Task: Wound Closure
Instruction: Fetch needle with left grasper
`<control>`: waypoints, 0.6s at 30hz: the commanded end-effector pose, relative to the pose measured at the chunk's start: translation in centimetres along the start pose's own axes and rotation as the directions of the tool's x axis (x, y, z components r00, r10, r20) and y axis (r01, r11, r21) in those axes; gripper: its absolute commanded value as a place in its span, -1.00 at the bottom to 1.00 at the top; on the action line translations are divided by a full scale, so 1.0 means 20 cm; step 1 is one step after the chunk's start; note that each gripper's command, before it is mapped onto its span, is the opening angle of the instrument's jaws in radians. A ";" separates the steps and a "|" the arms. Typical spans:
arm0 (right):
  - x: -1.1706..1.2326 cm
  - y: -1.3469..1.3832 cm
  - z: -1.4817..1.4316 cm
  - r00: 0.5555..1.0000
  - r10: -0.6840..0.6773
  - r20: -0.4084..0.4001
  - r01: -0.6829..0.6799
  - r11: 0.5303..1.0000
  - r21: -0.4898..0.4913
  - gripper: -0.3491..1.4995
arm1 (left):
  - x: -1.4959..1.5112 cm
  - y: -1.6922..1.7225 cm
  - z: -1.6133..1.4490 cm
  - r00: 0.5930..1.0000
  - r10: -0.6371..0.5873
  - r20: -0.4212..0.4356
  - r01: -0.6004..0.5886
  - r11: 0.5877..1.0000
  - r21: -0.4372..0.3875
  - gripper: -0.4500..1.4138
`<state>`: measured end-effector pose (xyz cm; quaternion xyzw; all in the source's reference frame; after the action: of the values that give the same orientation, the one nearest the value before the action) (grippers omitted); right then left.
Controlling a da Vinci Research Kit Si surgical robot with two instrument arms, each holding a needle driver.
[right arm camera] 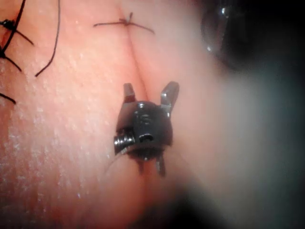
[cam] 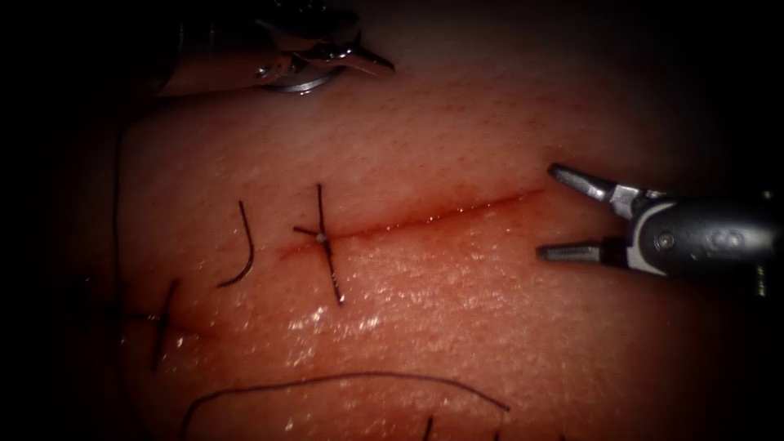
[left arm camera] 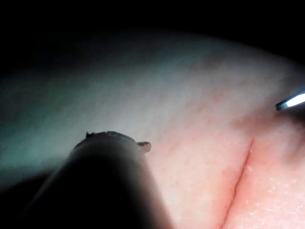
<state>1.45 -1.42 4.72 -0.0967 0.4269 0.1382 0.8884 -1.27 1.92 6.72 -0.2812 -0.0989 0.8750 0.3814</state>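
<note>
The cut (cam: 425,216) runs across the tissue (cam: 490,327), with one knotted stitch (cam: 321,237) near its left end. My right tool (cam: 549,212) hovers at the cut's right end, jaws wide open and holding nothing. It straddles the cut line (right arm camera: 138,67) in the right wrist view, where the jaws (right arm camera: 150,93) point toward the stitch (right arm camera: 125,22). My left tool (cam: 347,55) sits beyond the cut at the tissue's far edge, shut on the curved needle (cam: 300,84), which is out of the tissue. Where along its curve it is held is unclear. Thread (cam: 117,204) trails down the left.
Cut thread ends (cam: 241,249) lie left of the stitch, and another stitch (cam: 163,322) sits lower left. A long thread loop (cam: 343,378) lies along the near edge. Wet fluid glistens below the cut. The left shaft (left arm camera: 105,186) blocks its own jaws; the right tool's tip (left arm camera: 291,100) shows by the cut (left arm camera: 240,181).
</note>
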 end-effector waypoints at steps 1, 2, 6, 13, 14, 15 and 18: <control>0.001 0.000 0.005 1.000 -0.002 -0.003 0.002 1.000 0.000 0.96 | 0.003 -0.004 0.004 1.000 -0.001 0.003 0.001 1.000 0.007 0.01; 0.001 0.001 0.005 1.000 -0.002 0.000 0.002 1.000 0.002 0.96 | 0.002 -0.007 0.007 1.000 -0.013 0.010 0.013 1.000 0.009 0.01; 0.001 0.000 0.005 1.000 -0.003 0.000 0.003 1.000 0.002 0.96 | -0.001 -0.011 0.012 0.999 -0.028 0.043 0.028 1.000 0.002 0.01; 0.000 -0.001 0.005 1.000 -0.006 0.004 0.006 1.000 0.003 0.94 | -0.008 -0.015 0.022 0.991 -0.069 0.116 0.070 0.998 -0.004 0.01; 0.000 -0.001 0.005 1.000 -0.007 0.005 0.007 1.000 0.005 0.94 | -0.008 -0.016 0.023 0.990 -0.073 0.118 0.074 0.997 -0.002 0.01; -0.001 -0.001 0.006 1.000 -0.007 0.006 0.007 1.000 0.005 0.94 | -0.009 -0.018 0.025 0.988 -0.081 0.131 0.082 0.997 -0.002 0.01; -0.001 -0.001 0.006 1.000 -0.008 0.007 0.008 1.000 0.007 0.94 | -0.011 -0.019 0.027 0.984 -0.090 0.151 0.091 0.996 -0.002 0.01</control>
<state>1.46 -1.46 4.76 -0.0941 0.4224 0.1345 0.8914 -1.17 1.97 7.39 -0.2036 -0.1487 0.8760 0.4112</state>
